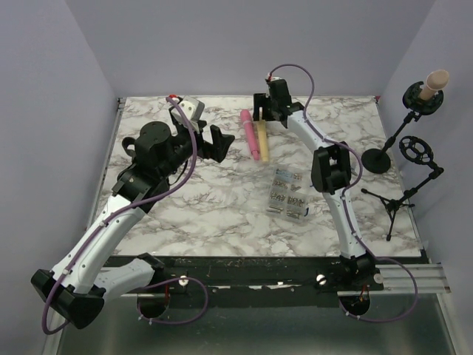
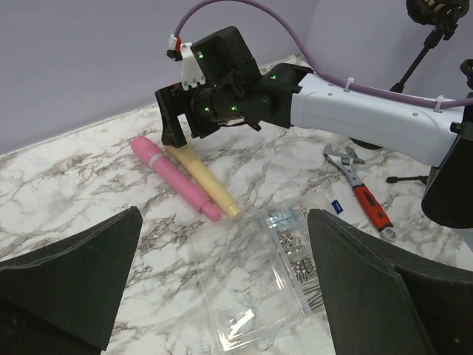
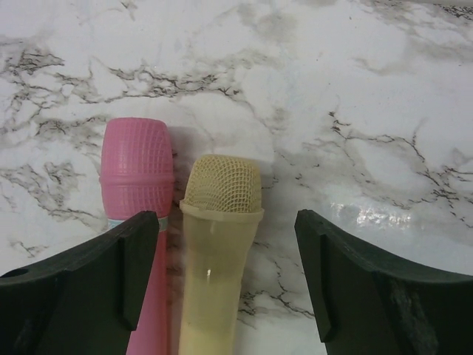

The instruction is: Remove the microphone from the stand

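Note:
A peach microphone [image 1: 434, 80] sits upright in the clip of a black stand [image 1: 403, 126] with a round base, on the table's far right. A yellow microphone [image 1: 261, 142] and a pink microphone [image 1: 250, 133] lie side by side on the marble table. My right gripper [image 1: 260, 111] is open, low over their heads; in the right wrist view the yellow microphone [image 3: 218, 244] lies between the fingers of the gripper [image 3: 225, 251] and the pink one [image 3: 138, 192] is beside the left finger. My left gripper [image 1: 216, 143] is open and empty, as the left wrist view [image 2: 223, 222] also shows.
A clear box of screws [image 1: 288, 194] lies mid-table, ahead of my left gripper [image 2: 273, 274]. A red-handled wrench [image 2: 362, 196] lies to its right. A second tripod stand with an empty shock mount [image 1: 416, 150] stands at the right edge. Purple walls enclose the table.

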`<state>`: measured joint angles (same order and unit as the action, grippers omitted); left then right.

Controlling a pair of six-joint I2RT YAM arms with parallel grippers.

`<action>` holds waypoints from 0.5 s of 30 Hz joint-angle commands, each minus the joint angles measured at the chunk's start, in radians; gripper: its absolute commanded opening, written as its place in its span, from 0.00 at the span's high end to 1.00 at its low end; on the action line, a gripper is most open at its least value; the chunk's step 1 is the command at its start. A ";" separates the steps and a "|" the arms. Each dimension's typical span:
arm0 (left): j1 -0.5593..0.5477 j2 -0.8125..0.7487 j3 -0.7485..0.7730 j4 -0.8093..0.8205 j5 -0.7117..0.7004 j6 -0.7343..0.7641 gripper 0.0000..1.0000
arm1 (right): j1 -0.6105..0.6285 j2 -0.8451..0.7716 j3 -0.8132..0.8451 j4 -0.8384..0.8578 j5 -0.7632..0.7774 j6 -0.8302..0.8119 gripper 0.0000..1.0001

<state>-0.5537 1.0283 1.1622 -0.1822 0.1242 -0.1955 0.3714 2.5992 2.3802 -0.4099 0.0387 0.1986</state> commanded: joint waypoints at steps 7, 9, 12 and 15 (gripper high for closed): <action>-0.036 -0.008 0.003 0.001 0.009 -0.004 0.01 | 0.003 -0.423 -0.389 0.014 0.056 0.065 0.18; -0.046 -0.013 0.005 0.001 0.009 -0.004 0.01 | 0.003 -0.525 -0.520 0.051 0.075 0.070 0.18; -0.067 -0.019 0.004 0.001 0.006 -0.001 0.01 | 0.002 -0.698 -0.731 0.101 0.106 0.080 0.18; -0.086 -0.022 0.005 -0.001 0.000 0.004 0.02 | 0.003 -0.895 -0.930 0.166 0.147 0.107 0.18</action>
<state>-0.6132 1.0264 1.1622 -0.1829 0.1242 -0.1951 0.3714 1.8919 1.6524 -0.3321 0.1055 0.2653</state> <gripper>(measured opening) 0.981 0.822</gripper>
